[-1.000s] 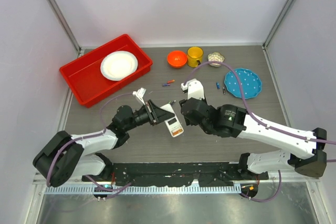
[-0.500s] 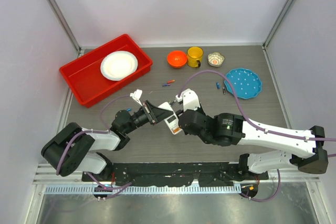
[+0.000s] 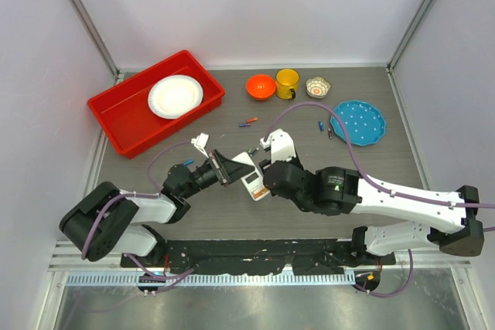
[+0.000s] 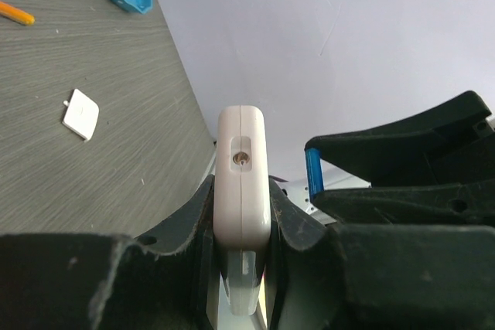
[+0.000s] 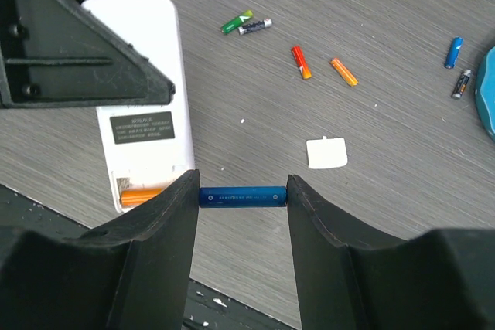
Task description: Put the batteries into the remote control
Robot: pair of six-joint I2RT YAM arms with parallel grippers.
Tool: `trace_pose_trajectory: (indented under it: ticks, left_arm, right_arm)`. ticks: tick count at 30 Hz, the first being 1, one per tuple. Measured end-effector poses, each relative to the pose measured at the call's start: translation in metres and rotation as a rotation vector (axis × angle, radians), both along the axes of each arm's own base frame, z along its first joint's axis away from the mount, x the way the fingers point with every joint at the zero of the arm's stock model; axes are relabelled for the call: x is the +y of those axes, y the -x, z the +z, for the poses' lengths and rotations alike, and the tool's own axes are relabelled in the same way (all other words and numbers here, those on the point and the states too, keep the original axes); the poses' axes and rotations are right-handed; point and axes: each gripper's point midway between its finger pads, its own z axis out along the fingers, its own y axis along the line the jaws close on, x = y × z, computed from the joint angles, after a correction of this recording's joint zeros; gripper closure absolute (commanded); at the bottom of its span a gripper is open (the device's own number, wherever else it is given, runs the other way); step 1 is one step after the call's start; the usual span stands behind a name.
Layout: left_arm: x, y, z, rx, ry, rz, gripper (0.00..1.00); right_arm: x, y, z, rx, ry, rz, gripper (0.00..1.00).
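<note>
The remote control [image 5: 139,75] lies back up, white with a grey label, an orange battery [image 5: 143,195] in its open end compartment. My left gripper [image 4: 243,214] is shut on the remote control [image 4: 243,168], seen end-on there. My right gripper [image 5: 242,199] is shut on a blue battery [image 5: 242,195], held end to end just right of the compartment. That blue battery [image 4: 312,174] shows beside the remote in the left wrist view. From above, both grippers meet at the remote [image 3: 252,183]. Loose batteries [image 5: 301,62] lie on the table beyond.
A small white cover piece [image 5: 326,152] lies on the table right of the remote. A red tray [image 3: 116,117] with a white plate [image 3: 175,96] stands back left. An orange bowl [image 3: 261,86], yellow mug [image 3: 287,82], small patterned bowl [image 3: 318,86] and blue plate [image 3: 357,122] stand at the back.
My right arm has barely moved with the blue battery, staying close over the remote. The left gripper keeps hold of the remote, shifted only slightly.
</note>
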Motion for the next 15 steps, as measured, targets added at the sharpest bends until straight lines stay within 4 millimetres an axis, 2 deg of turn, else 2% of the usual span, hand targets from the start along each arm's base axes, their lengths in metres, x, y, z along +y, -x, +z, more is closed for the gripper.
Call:
trace_pose_trajectory:
  ticks: [4, 9, 15]
  left_arm:
    - [0.003, 0.009, 0.001, -0.008, 0.002, -0.025, 1.0]
    - [0.003, 0.025, 0.011, -0.053, 0.014, -0.091, 1.0]
    - [0.005, 0.045, 0.03, -0.148, 0.038, -0.168, 1.0]
  right_arm:
    - [-0.002, -0.001, 0.001, -0.011, -0.04, -0.024, 0.99]
    - [-0.011, -0.005, -0.003, -0.035, -0.092, -0.086, 0.99]
    - [-0.02, -0.006, -0.019, -0.043, -0.105, -0.132, 0.99]
